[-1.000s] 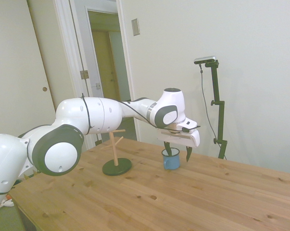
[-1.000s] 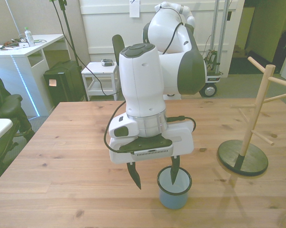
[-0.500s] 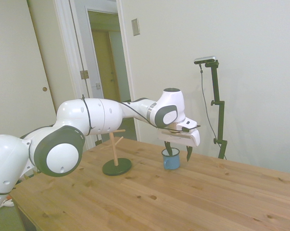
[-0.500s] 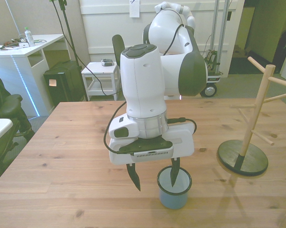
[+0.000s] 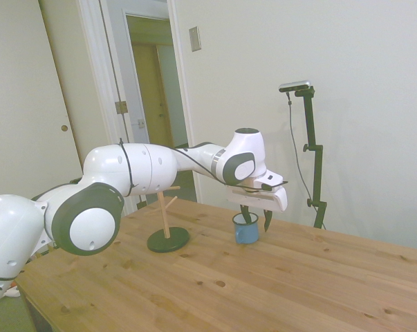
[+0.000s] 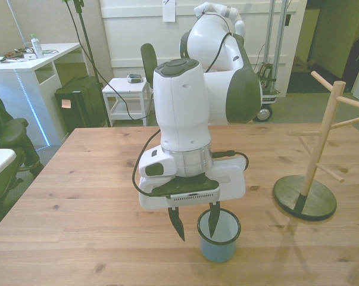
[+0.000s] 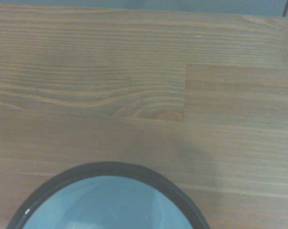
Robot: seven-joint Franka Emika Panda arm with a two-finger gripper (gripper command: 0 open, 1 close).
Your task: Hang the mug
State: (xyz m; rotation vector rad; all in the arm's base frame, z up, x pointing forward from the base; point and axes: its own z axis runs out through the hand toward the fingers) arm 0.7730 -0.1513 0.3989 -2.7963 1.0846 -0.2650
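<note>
The small light-blue mug (image 6: pixel 218 245) stands upright on the wooden table (image 6: pixel 78 196) near its front edge. It also shows in the side view as the mug (image 5: pixel 246 232). My gripper (image 6: pixel 196 229) points straight down over it, open. One finger (image 6: pixel 213 219) reaches inside the mug and the other finger (image 6: pixel 179 225) hangs outside, on the front view's left. In the side view the gripper (image 5: pixel 256 218) straddles the mug's wall the same way. The wrist view shows the mug's dark rim (image 7: pixel 105 167) from close above. The handle shows only in the side view.
A wooden mug tree (image 6: pixel 322 137) with several pegs rises from a dark round base (image 6: pixel 304 201) at the front view's right, apart from the mug. The side view shows this mug tree (image 5: pixel 164 216) left of the mug. The table's front edge runs just past the mug.
The two fingers have come closer together around the mug's wall. The outer finger moved toward the mug. The mug has not moved.
</note>
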